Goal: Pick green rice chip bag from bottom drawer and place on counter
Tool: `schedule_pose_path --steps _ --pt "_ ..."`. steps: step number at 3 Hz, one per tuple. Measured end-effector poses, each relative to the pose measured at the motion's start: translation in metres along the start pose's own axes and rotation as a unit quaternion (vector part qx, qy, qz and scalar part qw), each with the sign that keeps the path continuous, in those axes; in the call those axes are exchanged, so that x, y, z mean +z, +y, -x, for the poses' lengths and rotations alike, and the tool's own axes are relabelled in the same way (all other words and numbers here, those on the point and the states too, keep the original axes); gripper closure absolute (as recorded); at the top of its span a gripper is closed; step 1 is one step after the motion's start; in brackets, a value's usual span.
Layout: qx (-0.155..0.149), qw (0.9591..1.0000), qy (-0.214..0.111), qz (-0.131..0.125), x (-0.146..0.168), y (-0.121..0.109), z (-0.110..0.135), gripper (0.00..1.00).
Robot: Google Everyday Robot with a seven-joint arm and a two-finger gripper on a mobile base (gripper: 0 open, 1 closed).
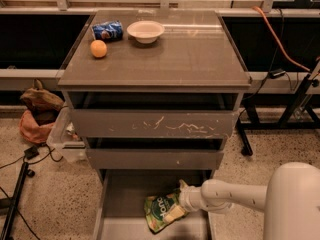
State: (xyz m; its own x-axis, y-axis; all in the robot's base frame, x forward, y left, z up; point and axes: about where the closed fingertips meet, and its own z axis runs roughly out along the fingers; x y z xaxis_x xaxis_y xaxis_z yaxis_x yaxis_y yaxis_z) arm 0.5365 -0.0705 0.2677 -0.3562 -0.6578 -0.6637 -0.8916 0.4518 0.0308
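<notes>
Green rice chip bag (pixel 161 212) lies flat on the floor of the open bottom drawer (pixel 126 200), right of middle, its long axis running on a slant from the near-left corner up to the far-right, where its top end meets the gripper (pixel 183 196). The gripper comes in low from the right over the drawer's side, so the bag sits just to its left and a bit nearer the drawer front, touching or nearly so; whether it is gripping the bag, I cannot tell. The counter (pixel 170 59) is straight above, bare on its right half, so the lift would go up and back.
</notes>
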Motion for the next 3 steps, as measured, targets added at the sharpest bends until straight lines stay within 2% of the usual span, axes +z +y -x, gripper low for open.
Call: schedule_pose_path --steps 2,3 --pt "0.006 0.9999 -0.006 0.007 0.023 0.000 -0.010 0.00" --pt "-0.006 0.9991 -0.023 0.036 0.067 0.003 -0.016 0.00"
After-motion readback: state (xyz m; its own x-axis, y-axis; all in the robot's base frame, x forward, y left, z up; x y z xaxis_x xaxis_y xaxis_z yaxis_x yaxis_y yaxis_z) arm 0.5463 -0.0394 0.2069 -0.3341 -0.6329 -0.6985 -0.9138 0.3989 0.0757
